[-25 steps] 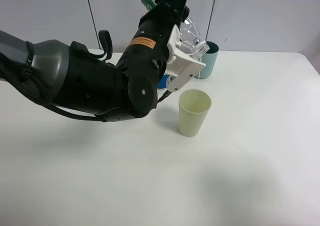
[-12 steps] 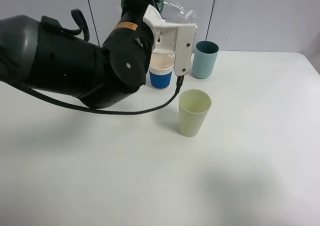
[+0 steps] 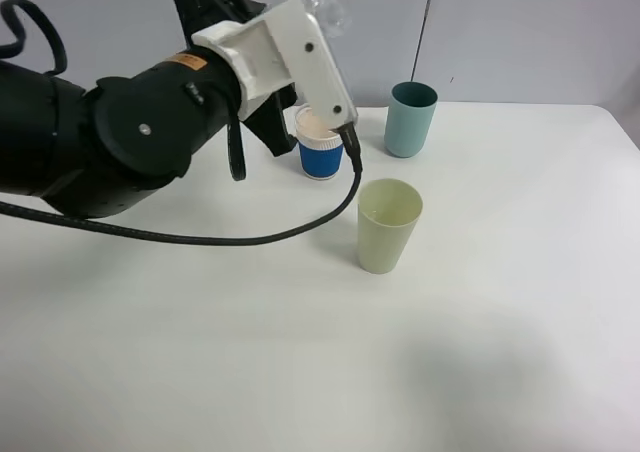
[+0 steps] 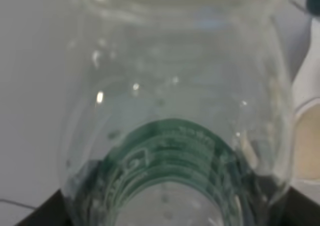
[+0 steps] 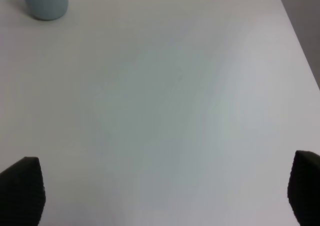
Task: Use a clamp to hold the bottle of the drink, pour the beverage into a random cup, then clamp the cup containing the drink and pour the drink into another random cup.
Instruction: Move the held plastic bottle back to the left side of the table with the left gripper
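Status: my left tool is pinching the bottle and holds it clear of the tabletop, at 12 o'clock from the blue cup. I cannot tell whether the pale cup holds drink. I judge the cup-to-cup pour outstanding. The left arm is raised high at 11 o'clock. My right tool is spread, gripping nothing.

White table: surface flat, matte, plain white throughout. A faint, soft-edged shadow lies on its near right portion. The far edge runs straight along the base of a grey wall. The wall is panelled; 2 dark vertical seams divide 3 panels.
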Tool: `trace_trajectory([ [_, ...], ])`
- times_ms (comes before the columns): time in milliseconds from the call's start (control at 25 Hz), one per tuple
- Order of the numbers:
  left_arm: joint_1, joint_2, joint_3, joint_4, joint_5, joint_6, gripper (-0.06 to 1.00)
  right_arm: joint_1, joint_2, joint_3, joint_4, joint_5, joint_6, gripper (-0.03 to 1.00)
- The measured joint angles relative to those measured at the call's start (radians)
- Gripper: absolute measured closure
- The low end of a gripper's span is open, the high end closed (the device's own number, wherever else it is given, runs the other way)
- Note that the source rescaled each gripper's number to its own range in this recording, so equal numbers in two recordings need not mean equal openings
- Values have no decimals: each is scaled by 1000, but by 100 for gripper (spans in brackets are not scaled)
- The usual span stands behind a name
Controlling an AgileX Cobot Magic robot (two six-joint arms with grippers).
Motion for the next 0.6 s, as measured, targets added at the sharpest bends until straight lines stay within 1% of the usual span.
trace_trajectory([
  [80, 27, -34, 52, 58, 30, -170, 88, 0, 0, 0, 0, 0, 0, -3],
  [160, 58, -69, 103, 147, 73, -330, 88, 0, 0, 0, 0, 0, 0, -3],
  [200, 78, -89, 132, 192, 93, -394, 88, 0, 0, 0, 0, 0, 0, -3],
  [320, 151, -137, 204, 391, 161, -635, 88, 0, 0, 0, 0, 0, 0, -3],
  [440, 233, -151, 247, 572, 184, -883, 88, 0, 0, 0, 0, 0, 0, -3],
  [560, 315, -152, 274, 711, 191, -1168, 88, 0, 0, 0, 0, 0, 0, -3],
  [600, 342, -152, 279, 756, 192, -1243, 88, 0, 0, 0, 0, 0, 0, -3],
])
